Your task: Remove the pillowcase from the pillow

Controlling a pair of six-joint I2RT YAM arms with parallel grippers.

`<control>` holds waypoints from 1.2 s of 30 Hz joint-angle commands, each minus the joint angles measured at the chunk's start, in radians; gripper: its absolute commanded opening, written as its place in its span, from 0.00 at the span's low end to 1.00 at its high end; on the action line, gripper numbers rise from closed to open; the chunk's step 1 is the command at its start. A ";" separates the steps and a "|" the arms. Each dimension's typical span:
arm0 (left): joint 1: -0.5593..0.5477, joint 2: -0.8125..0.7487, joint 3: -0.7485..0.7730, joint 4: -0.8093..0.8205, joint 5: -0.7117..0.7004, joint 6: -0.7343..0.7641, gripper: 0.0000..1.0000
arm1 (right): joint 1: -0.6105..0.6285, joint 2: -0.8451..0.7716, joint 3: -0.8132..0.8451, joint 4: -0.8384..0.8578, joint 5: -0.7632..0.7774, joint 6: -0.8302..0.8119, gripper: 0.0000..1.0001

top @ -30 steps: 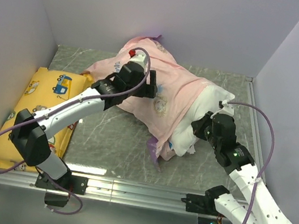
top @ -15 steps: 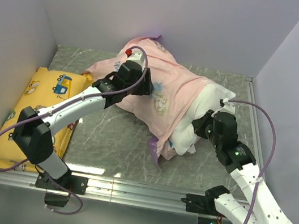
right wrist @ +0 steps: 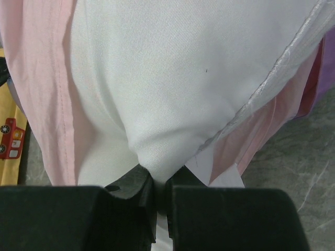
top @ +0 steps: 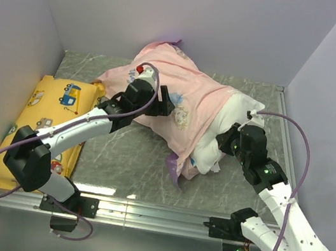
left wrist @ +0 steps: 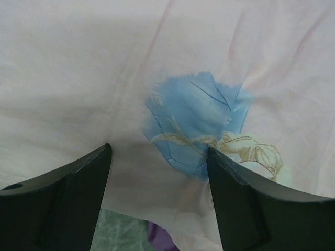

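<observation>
the thin pale pink fabric pillowcase point(top: 192, 97), inner side out, lies bunched over most of the large plump white rectangular pillow point(top: 240, 108) at the far middle of the grey marbled table point(top: 125, 150). the pillow's right end sticks out bare of the cover, and a purple edge of the pillowcase hangs down at the near side.

the left gripper point(top: 170, 105) hovers over the middle of the pillowcase, next to a faint blue and yellow printed figure point(left wrist: 193, 120) showing through the cloth. in the left wrist view its two black fingers point(left wrist: 78, 178) stand wide apart with nothing between them but the fabric beyond.

the right gripper point(top: 222, 141) is at the middle of the pillow's bare right end. in the right wrist view its jaws are closed tight on a pinch of the white pillow cloth point(right wrist: 183, 78), pink cover point(right wrist: 36, 78) alongside.

a yellow rectangular cushion with cartoon vehicles point(top: 40, 117) lies at the table's left side, apart from the pillow.
</observation>
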 commanded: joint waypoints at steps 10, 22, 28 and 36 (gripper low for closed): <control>-0.029 -0.052 -0.096 0.249 0.105 -0.049 0.79 | -0.012 -0.001 0.031 0.098 0.015 -0.027 0.00; 0.021 0.027 0.065 -0.034 -0.251 -0.086 0.00 | -0.030 -0.021 0.090 0.026 0.072 -0.046 0.00; 0.209 0.123 0.205 -0.125 -0.355 -0.063 0.00 | -0.148 -0.056 0.184 -0.052 0.015 -0.044 0.00; 0.387 0.246 0.243 -0.122 -0.328 -0.104 0.00 | -0.268 -0.133 0.341 -0.167 -0.034 -0.035 0.00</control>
